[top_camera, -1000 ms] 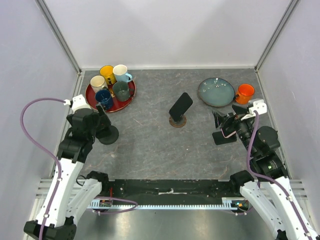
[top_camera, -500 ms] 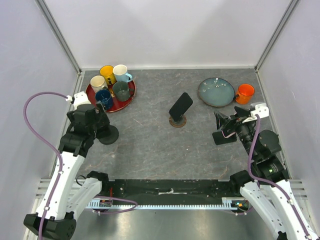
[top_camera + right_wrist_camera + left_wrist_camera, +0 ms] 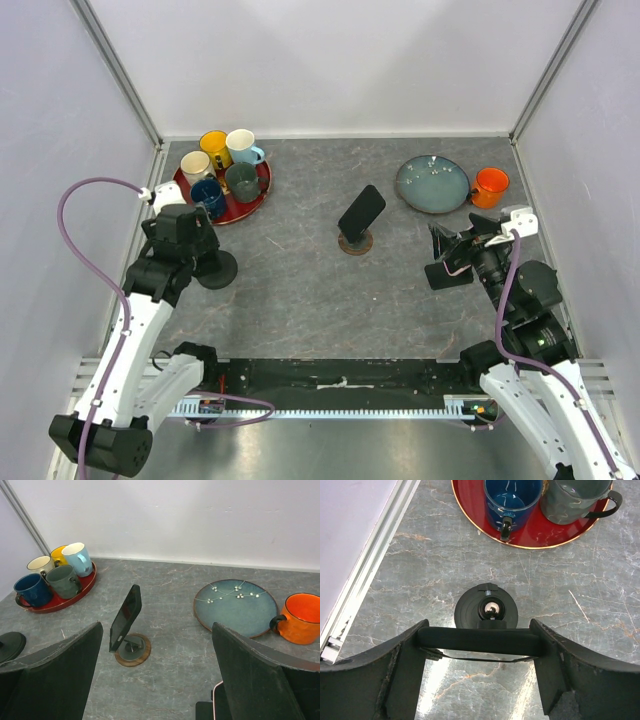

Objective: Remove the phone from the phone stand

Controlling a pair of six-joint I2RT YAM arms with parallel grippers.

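In the left wrist view a black phone [image 3: 479,641] shows edge-on as a dark bar above a black round phone stand [image 3: 465,614] with a metal ball joint [image 3: 491,609]. My left gripper [image 3: 480,632] has a finger against each end of this phone. From above, the left arm hides that phone and only the stand's base [image 3: 216,270] shows. A second black phone [image 3: 361,212] leans on a wood-rimmed stand [image 3: 355,243] mid-table. My right gripper [image 3: 157,630] is open and empty, well to the right of it.
A red tray [image 3: 250,205] holding several mugs sits at the back left, just beyond the black stand. A blue-green plate [image 3: 432,184] and an orange mug [image 3: 490,187] are at the back right. A dark pink-edged slab [image 3: 447,273] lies under my right gripper. Walls enclose the table.
My left gripper has shifted slightly away from the near edge and its jaws have narrowed onto the phone's ends. The right arm settled slightly, then held still.
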